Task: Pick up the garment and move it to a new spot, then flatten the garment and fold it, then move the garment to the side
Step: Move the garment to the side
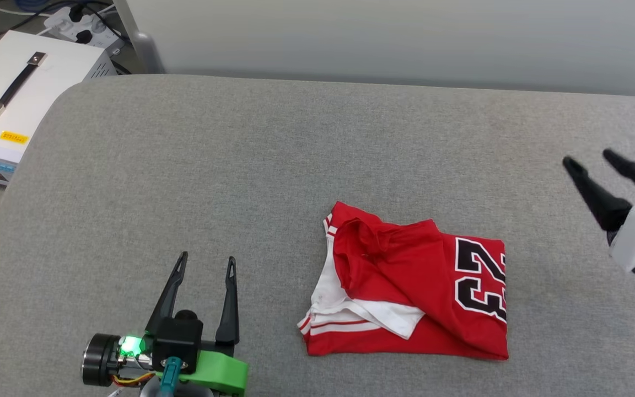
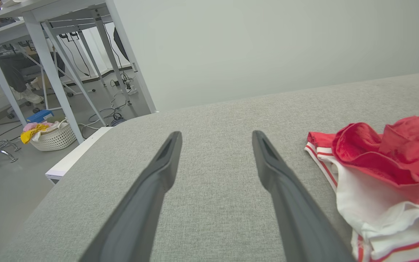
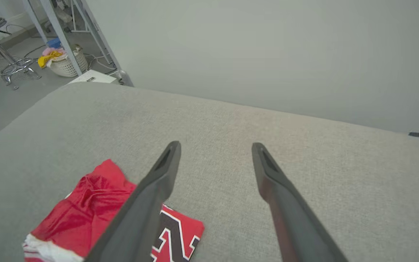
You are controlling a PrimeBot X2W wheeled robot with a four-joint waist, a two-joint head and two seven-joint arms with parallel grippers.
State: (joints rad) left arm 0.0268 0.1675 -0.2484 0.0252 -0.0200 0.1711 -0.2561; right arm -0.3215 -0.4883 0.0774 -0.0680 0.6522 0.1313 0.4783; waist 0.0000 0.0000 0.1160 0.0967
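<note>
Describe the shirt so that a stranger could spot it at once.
A grey cloth-covered table spans the head view. Right of its middle, toward the near edge, lies a roughly folded red shirt. Its white sleeve, striped trim and black, white-edged 23 set it apart from the plain grey under it.

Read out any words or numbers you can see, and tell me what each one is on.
"23": black with white outline, on the red garment, lying sideways in the head view.
Too small to read: the yellow sticker on the white case.
</note>
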